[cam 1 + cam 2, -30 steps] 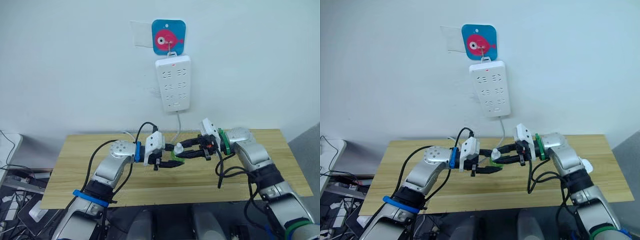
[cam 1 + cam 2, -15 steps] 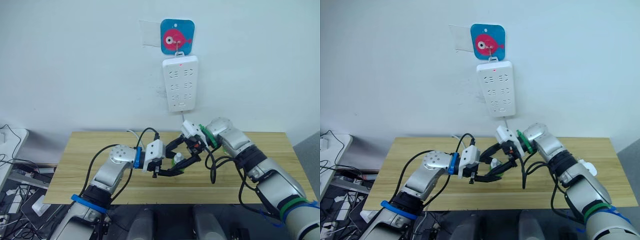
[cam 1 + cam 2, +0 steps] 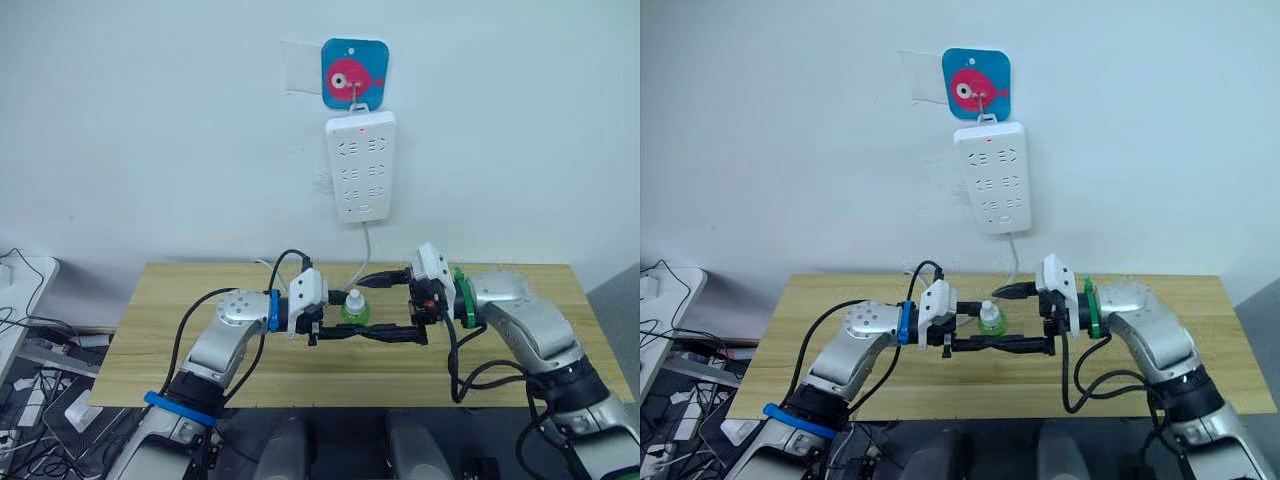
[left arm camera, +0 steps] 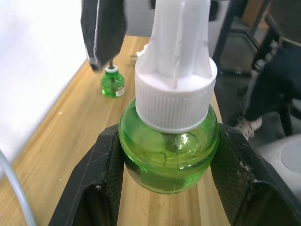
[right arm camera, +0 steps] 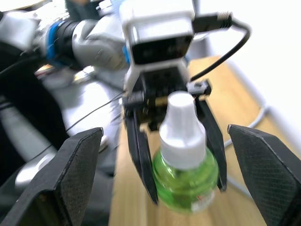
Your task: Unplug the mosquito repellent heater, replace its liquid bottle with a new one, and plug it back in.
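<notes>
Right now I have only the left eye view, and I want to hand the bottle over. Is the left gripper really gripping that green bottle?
Observer: Yes. The left wrist view shows the left gripper shut on the green bottle, clamping its round body just below the white cap.
Operator: And the other side?
Observer: The right wrist view shows the right gripper open, its fingers wide on either side of the bottle and not touching it.
Operator: Anything nearby to avoid?
Observer: A second green bottle stands on the wooden table, beyond the held one.
</notes>
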Tool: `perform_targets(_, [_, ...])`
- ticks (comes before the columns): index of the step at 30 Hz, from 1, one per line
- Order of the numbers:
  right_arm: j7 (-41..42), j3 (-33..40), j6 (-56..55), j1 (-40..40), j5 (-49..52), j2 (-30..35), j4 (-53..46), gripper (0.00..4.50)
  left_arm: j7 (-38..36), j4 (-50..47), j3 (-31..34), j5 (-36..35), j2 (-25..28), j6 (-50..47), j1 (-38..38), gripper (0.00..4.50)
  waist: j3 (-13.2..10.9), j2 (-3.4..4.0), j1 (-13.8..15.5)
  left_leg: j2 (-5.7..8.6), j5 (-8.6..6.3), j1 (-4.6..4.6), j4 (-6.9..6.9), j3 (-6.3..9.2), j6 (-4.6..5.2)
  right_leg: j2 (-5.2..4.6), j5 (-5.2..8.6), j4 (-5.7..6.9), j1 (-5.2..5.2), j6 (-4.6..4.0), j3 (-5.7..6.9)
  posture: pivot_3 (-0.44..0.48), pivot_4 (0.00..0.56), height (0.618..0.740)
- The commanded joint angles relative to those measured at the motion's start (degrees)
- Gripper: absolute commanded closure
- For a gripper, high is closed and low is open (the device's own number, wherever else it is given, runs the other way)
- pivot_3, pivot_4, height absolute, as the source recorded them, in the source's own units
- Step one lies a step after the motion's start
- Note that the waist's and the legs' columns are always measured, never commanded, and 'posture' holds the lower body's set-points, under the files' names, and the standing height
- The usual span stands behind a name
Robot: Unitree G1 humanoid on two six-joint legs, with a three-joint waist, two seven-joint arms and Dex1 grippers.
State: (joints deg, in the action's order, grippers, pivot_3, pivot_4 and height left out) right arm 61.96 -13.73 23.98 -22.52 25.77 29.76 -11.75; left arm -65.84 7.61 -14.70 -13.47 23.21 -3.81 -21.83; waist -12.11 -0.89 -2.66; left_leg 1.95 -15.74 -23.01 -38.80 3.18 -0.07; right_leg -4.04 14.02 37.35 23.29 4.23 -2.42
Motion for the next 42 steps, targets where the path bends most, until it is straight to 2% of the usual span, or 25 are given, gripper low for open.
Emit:
perform_targets(1, [-6.3, 0.7, -0.1, 0.7, -2.3, -2.1, -4.0, 0.04, 0.4, -0.1, 1.4, -1.0, -0.3, 0.0, -1.1, 2.27, 0.0, -0.01, -0.1, 0.00, 0.00, 0.00, -0.01, 0.00, 0.00, 0.00, 0.00, 0.00, -0.01, 0.00, 0.00, -0.104, 0.164, 0.740])
perform_targets(8, [-14.1, -2.3, -1.3, 0.2, -8.6, -7.2, -3.0, 0.04, 0.3, 0.3, 0.9, -0.7, -1.3, -0.1, -2.3, 2.27, 0.0, -0.03, -0.5, 0.06, 0.03, 0.00, -0.01, 0.01, -0.04, -0.01, 0.00, -0.01, 0.00, 0.00, -0.01, -0.107, 0.153, 0.740])
perform_targets(12, [-16.9, -1.6, -1.5, -0.2, -10.6, -8.7, -1.6, 0.04, 0.1, 0.2, 0.9, -0.7, -1.3, -0.1, -2.4, 2.27, 0.0, -0.03, -0.5, 0.06, 0.06, 0.01, -0.01, 0.02, -0.09, -0.01, 0.00, 0.03, -0.01, 0.00, 0.00, -0.106, 0.151, 0.740])
perform_targets(25, [-10.7, 8.4, -3.7, 1.9, -5.9, 0.5, 2.5, 0.04, 0.3, 0.0, 1.1, -1.0, -1.0, -0.2, -1.9, 2.27, 0.1, -0.04, -0.6, 0.09, 0.06, 0.01, -0.01, 0.02, -0.08, -0.01, 0.00, 0.05, -0.02, 0.00, -0.01, -0.121, 0.158, 0.740])
perform_targets(34, [-1.2, 9.1, -0.9, 4.5, -0.6, 5.8, 0.3, 0.04, -0.2, 0.3, 1.4, -0.8, -1.1, -0.1, -1.9, 2.27, 0.1, -0.06, -0.8, 0.06, 0.06, 0.02, -0.01, -0.02, -0.06, 0.01, 0.00, 0.06, -0.03, 0.00, -0.02, -0.124, 0.167, 0.740])
perform_targets(36, [-0.7, 7.6, -0.4, 4.5, -0.6, 5.3, -0.4, 0.04, -0.3, 0.3, 1.4, -0.7, -1.0, -0.1, -1.9, 2.27, 0.1, -0.06, -0.9, 0.03, 0.05, 0.03, -0.01, -0.02, -0.06, 0.02, 0.00, 0.08, -0.03, 0.01, -0.02, -0.122, 0.166, 0.740])
perform_targets(42, [-6.8, 0.6, -1.7, 2.1, -4.5, -4.1, -0.8, 0.04, -0.3, 0.7, 1.3, -0.4, -1.1, 0.1, -2.6, 2.27, 0.1, -0.06, -1.0, -0.01, 0.06, 0.03, -0.02, -0.02, -0.07, 0.06, 0.01, 0.11, 0.00, 0.01, -0.02, -0.113, 0.169, 0.740])
